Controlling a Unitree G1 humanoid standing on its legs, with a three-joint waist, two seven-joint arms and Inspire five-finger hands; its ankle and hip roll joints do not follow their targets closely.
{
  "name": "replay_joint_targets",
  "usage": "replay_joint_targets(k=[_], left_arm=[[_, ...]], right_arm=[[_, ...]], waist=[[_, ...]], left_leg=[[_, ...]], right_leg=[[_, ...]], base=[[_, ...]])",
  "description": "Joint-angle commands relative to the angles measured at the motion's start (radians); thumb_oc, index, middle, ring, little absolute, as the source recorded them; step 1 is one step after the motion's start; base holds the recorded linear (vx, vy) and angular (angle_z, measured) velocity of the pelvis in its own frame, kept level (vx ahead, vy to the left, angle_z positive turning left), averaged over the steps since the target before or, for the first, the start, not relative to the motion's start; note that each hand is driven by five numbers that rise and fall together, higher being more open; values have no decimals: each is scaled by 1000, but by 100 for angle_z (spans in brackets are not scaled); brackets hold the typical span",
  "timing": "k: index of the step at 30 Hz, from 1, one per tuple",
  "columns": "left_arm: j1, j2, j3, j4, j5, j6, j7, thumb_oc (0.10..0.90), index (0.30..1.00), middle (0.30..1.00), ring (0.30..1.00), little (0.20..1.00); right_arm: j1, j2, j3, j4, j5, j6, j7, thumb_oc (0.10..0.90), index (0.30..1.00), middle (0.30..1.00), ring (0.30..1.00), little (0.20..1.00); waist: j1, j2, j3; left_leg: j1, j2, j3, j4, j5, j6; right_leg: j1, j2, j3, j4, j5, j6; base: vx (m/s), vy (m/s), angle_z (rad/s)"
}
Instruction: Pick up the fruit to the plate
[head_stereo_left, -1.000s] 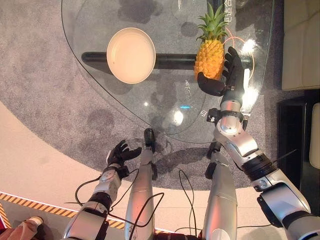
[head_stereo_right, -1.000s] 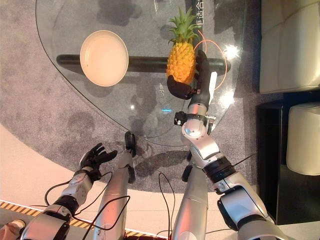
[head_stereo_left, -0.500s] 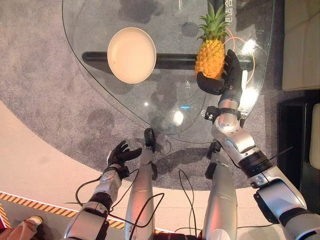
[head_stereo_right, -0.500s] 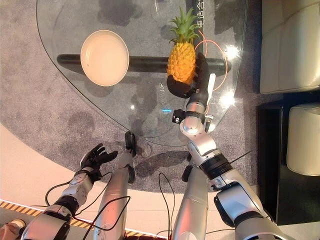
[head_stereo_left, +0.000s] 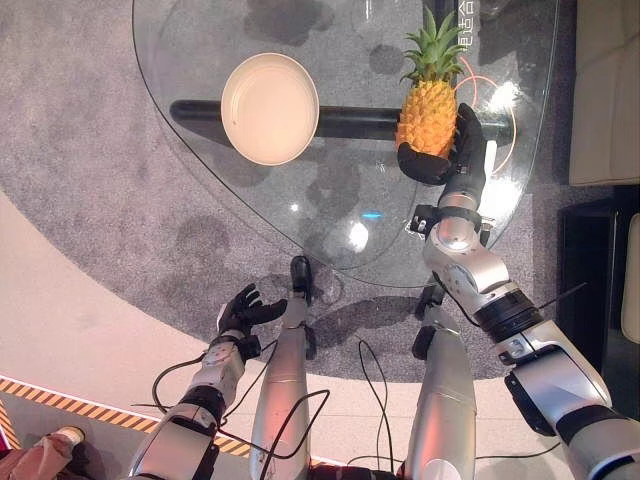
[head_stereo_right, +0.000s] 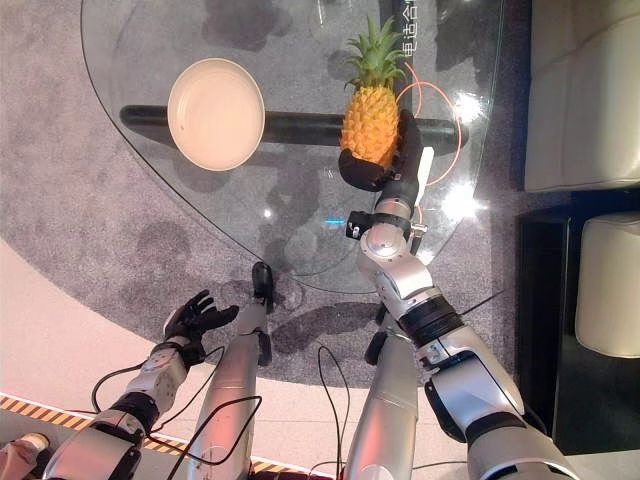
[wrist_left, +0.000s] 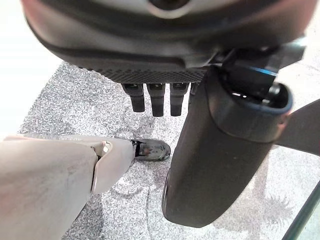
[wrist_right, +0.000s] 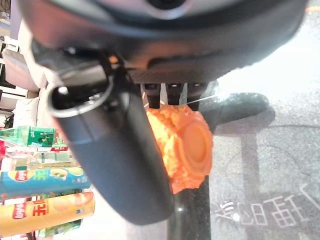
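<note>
A pineapple (head_stereo_left: 428, 108) lies on its side on the glass table (head_stereo_left: 340, 195), to the right of the round cream plate (head_stereo_left: 269, 108), which holds nothing. My right hand (head_stereo_left: 462, 158) is cupped around the pineapple: the thumb curls across its base and the fingers lie up its right side. In the right wrist view the orange base (wrist_right: 189, 150) sits between the thumb (wrist_right: 117, 155) and the fingers. My left hand (head_stereo_left: 243, 310) hangs open low over the carpet, well short of the table, holding nothing.
An orange cable loop (head_stereo_left: 508, 110) lies on the glass right of the pineapple. A dark bar (head_stereo_left: 350, 122) runs under the tabletop. A cream sofa (head_stereo_left: 605, 90) and a dark cabinet (head_stereo_left: 590, 260) stand at the right. Snack packets (wrist_right: 45, 200) lie beyond.
The whole picture has shifted a little with the camera. My right hand is still cupped around the pineapple, its thumb at the base. Plate and left hand are unchanged.
</note>
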Motion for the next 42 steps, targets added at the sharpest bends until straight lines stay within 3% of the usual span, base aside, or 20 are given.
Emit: replay_joint_targets(k=[1,11,18,20,22,24,26,30,35,42], left_arm=[[65,22,-25,11,10,-13,0,800,900,900,900,900],[65,20,-2,0,-81,-35,-12,800,900,900,900,900],[57,23,66,-39,-222,-73,-2,800,900,900,900,900],[42,29,92,-54,-247,-85,7,800,900,900,900,900],[48,31,101,-65,-260,-91,20,800,900,900,900,900],[24,42,133,-83,-283,-120,63,800,900,900,900,900],[22,44,139,-87,-287,-123,71,800,900,900,900,900],[-9,63,200,-117,-310,-191,164,800,900,900,900,900],[-44,80,238,-163,-274,-261,277,800,900,900,900,900],[-131,107,269,-288,-195,-374,424,800,900,900,900,900]], right_arm=[[-79,-15,10,-45,-12,-16,-6,100,300,300,300,200],[-84,-26,5,-18,-17,-21,3,100,300,300,300,200],[-85,-43,-2,-35,-113,-6,-6,100,300,300,300,200],[-91,-51,-7,-48,-140,-2,-12,100,300,300,300,200],[-76,-52,-11,-55,-160,-2,-13,100,300,300,300,200],[-86,-65,-20,-72,-203,-1,-19,100,300,300,300,200],[-86,-68,-21,-76,-214,0,-20,100,300,300,300,200],[-87,-84,-23,-112,-332,-1,-43,100,300,300,300,200],[-85,-101,-23,-141,-391,0,-58,100,300,300,300,200],[-81,-106,-30,-209,-528,-59,-48,100,300,300,300,200]], waist=[[4,49,-19],[4,51,-19],[0,57,-19],[-2,59,-19],[-4,60,-19],[-5,61,-19],[-5,60,-19],[-10,55,-19],[-14,52,-19],[-22,45,-19]], left_leg=[[-57,14,-36,95,-64,-24],[-56,12,-38,92,-63,-24],[-43,11,-34,79,-59,-28],[-65,10,-32,67,-28,-23],[-36,10,-33,66,-52,-30],[-60,10,-31,51,-21,-25],[-60,10,-30,50,-20,-25],[-58,12,-31,42,-17,-28],[-58,13,-32,42,-17,-30],[-68,14,-35,52,-23,-32]], right_leg=[[-18,-10,-12,-21,13,26],[-19,-9,-12,-21,13,26],[-13,-7,-6,-22,7,28],[-34,-7,-11,-35,35,19],[-10,-6,-4,-26,8,30],[-30,-5,-11,-41,35,20],[-31,-5,-11,-40,34,20],[-31,0,-10,-43,32,19],[-33,3,-6,-40,28,18],[-39,4,-1,-36,26,19]], base=[[0,0,0],[0,0,0],[-12,4,0],[-42,16,0],[25,4,0],[-91,12,0],[0,0,0],[0,0,0],[0,0,0],[0,0,0]])
